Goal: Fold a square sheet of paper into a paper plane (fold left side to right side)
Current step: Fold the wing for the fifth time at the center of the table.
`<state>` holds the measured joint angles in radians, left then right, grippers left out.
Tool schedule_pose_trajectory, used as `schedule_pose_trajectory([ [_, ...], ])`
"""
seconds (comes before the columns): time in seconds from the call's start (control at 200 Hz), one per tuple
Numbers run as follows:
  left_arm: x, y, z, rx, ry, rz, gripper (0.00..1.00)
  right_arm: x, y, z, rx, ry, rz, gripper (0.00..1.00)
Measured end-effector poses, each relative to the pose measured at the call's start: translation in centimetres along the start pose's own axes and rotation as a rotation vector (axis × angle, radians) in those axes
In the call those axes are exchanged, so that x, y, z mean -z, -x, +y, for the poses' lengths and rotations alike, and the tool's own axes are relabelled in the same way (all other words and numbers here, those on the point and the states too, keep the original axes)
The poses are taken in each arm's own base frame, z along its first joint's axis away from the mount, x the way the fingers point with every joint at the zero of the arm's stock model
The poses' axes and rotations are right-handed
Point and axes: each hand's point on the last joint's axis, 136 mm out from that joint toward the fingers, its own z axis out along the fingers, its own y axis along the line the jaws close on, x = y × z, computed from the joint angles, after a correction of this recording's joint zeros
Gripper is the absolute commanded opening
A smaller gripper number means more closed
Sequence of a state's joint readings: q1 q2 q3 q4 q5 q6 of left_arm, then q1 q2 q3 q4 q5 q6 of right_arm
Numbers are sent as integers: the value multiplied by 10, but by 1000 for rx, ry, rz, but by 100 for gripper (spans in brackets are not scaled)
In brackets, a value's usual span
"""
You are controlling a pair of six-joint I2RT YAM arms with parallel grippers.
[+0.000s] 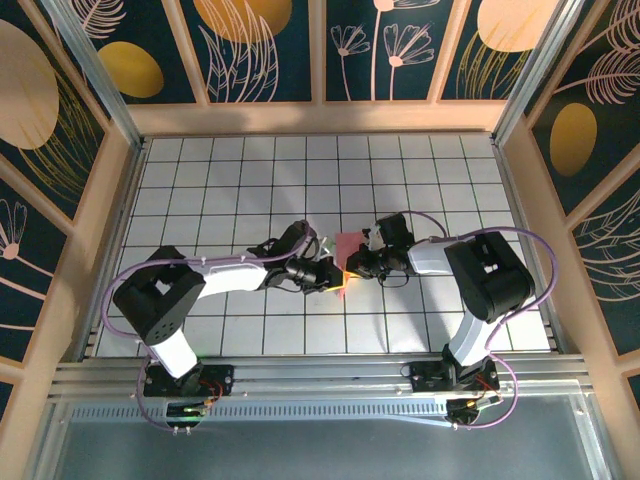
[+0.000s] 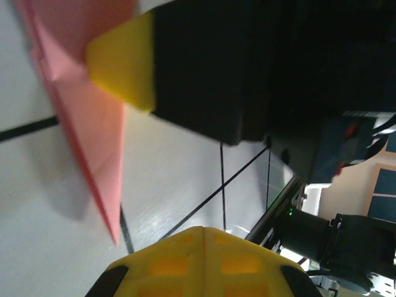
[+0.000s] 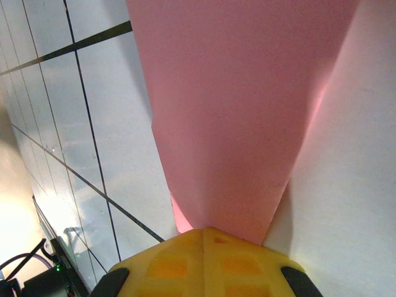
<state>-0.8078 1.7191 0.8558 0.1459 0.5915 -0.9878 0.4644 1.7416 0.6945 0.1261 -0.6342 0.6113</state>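
Note:
The salmon-pink sheet of paper [image 1: 350, 246] is folded into a narrow shape that ends in a point and sits mid-table between both arms. In the right wrist view the paper [image 3: 235, 111] rises off the table, runs down to my right gripper [image 3: 207, 232], and is pinched at the shut yellow tips. From above, the right gripper [image 1: 351, 268] meets the sheet's right edge. My left gripper [image 2: 204, 230] is shut and empty, just beside the paper's point [image 2: 93, 124]. It faces the right gripper's yellow finger [image 2: 124, 62]. The left gripper [image 1: 336, 273] nearly touches the right one.
The white gridded table [image 1: 250, 170] is walled by wooden frames on the left, back and right. A metal rail [image 1: 320, 372] with both arm bases runs along the near edge. The two forearms converge at mid-table.

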Motion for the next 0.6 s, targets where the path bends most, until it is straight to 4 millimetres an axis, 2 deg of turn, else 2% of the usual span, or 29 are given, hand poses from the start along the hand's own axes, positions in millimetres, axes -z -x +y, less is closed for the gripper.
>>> schedule_pose_trajectory([
  [0.09, -9, 6, 2, -2, 8, 9, 2, 0, 0, 1, 1, 1, 0, 0],
  [0.275, -30, 9, 23, 23, 53, 38, 1, 0, 0, 1, 2, 1, 0, 0],
  [0.48, -37, 7, 41, 34, 100, 48, 1, 0, 0, 1, 2, 1, 0, 0],
  [0.601, -39, 7, 44, 31, 109, 46, 0, 0, 1, 2, 4, 0, 0, 0],
])
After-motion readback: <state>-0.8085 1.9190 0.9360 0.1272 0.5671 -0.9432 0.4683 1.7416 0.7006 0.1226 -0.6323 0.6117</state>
